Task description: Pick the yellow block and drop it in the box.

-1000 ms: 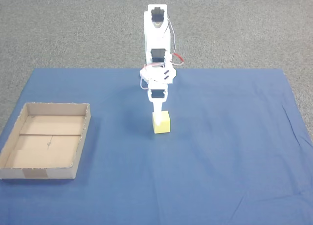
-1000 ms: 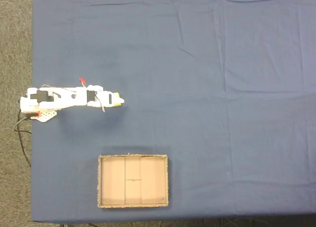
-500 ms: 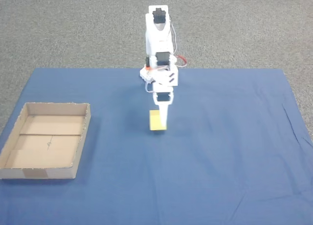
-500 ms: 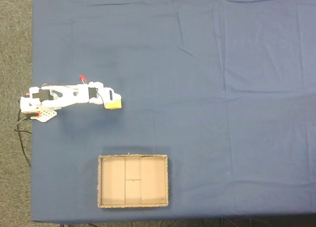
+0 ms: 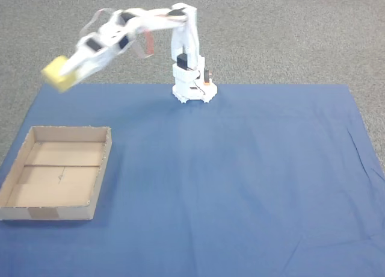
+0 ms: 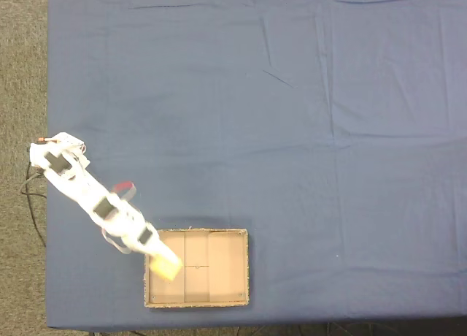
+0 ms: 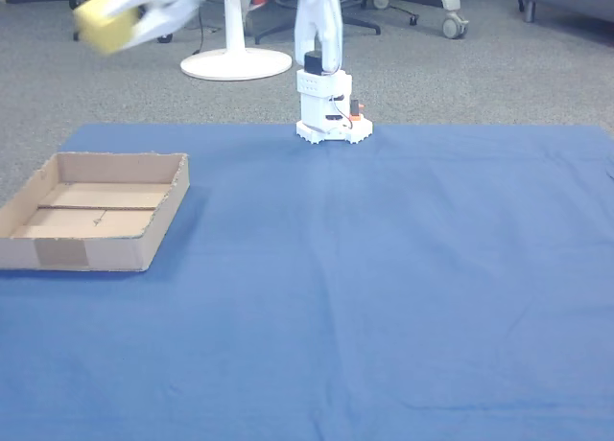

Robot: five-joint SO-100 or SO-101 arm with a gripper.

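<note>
The bench [image 5: 252, 186] is carrying the box [image 6: 228, 266] flat and open-topped, ready for a drop, while the arm is reaching high over it with the tool [image 6: 162, 263] pinching the yellow block [image 6: 166, 266] at its tip, hanging above the box's corner nearest the arm's base.

Blue-clothed desk [image 5: 252, 186] with a box and the arm's base.
The cardboard box [image 5: 102, 168] lies flat near the cloth's left edge in a fixed view; the white base [image 5: 191, 91] stands at the far edge, well apart from the box.
</note>
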